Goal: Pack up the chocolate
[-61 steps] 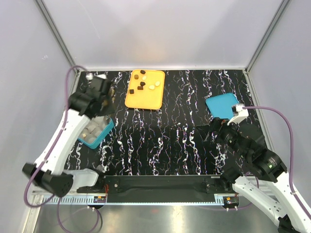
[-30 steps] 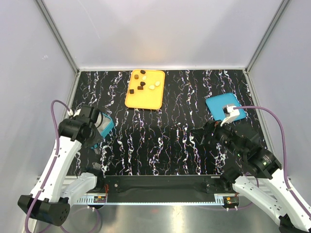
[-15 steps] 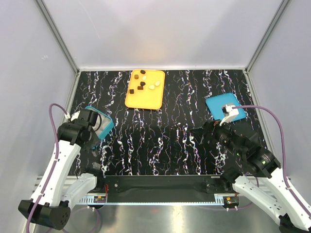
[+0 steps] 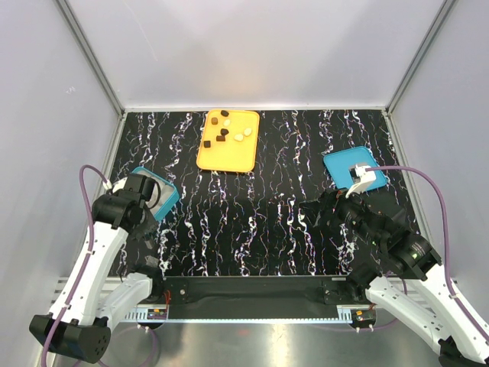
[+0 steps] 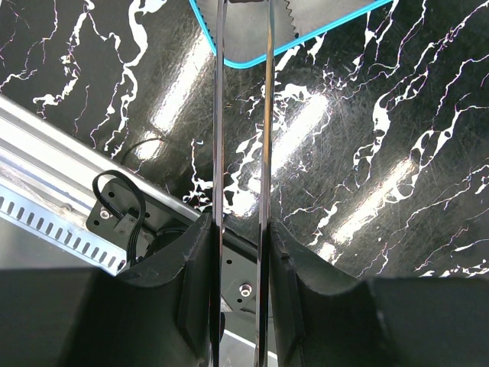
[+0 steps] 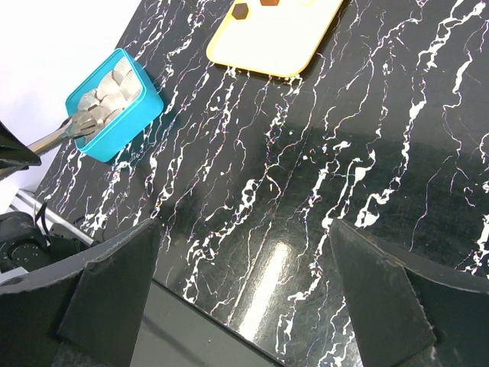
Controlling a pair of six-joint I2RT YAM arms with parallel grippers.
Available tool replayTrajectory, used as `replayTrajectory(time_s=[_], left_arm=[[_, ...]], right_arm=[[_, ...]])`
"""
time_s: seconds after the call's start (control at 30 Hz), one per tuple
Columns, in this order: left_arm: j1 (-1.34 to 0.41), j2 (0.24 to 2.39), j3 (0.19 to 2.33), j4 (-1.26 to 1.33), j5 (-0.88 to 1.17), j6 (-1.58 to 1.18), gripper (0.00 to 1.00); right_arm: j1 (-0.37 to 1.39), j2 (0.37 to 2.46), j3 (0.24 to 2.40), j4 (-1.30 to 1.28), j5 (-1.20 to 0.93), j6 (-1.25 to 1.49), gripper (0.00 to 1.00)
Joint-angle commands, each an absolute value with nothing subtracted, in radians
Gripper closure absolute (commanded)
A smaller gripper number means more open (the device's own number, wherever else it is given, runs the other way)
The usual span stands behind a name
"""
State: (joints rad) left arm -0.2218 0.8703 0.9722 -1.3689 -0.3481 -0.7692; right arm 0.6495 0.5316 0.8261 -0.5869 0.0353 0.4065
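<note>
**While the chocolate lies on the orange tray, the left gripper is at the teal box**

Although the tray sits at the far middle of the table, we can make out the pieces clearly: they are scattered over its far half (dark cubes mixed with pale rounds). The teal box stands at the left edge, well apart from the tray. The left gripper reaches over its rim with long thin blades. These stand a narrow gap apart, yet their tips run off the top of the left wrist view, so we cannot tell whether they pinch anything. From the right wrist we see the tips inside the box, above pale paper liners. The right gripper hovers over bare table on the right, its fingers spread wide with nothing between them. Just beyond it lies a flat teal lid.
</note>
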Motion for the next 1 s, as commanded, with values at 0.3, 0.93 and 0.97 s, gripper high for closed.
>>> replayTrajectory(time_s=[0.3, 0.93, 0.97], left_arm=[[-0.218, 0.851, 0.969, -1.502, -0.357, -0.772, 0.68], [-0.218, 0.842, 0.973, -1.545, -0.362, -0.769, 0.64], [-0.218, 0.841, 0.973, -1.545, -0.357, -0.767, 0.64]], right_arm=[[0.660, 0.535, 0.833, -0.534, 0.057, 0.385, 0.01], [0.661, 0.528, 0.835, -0.537, 0.061, 0.383, 0.00], [0.660, 0.526, 0.836, -0.538, 0.063, 0.383, 0.00]])
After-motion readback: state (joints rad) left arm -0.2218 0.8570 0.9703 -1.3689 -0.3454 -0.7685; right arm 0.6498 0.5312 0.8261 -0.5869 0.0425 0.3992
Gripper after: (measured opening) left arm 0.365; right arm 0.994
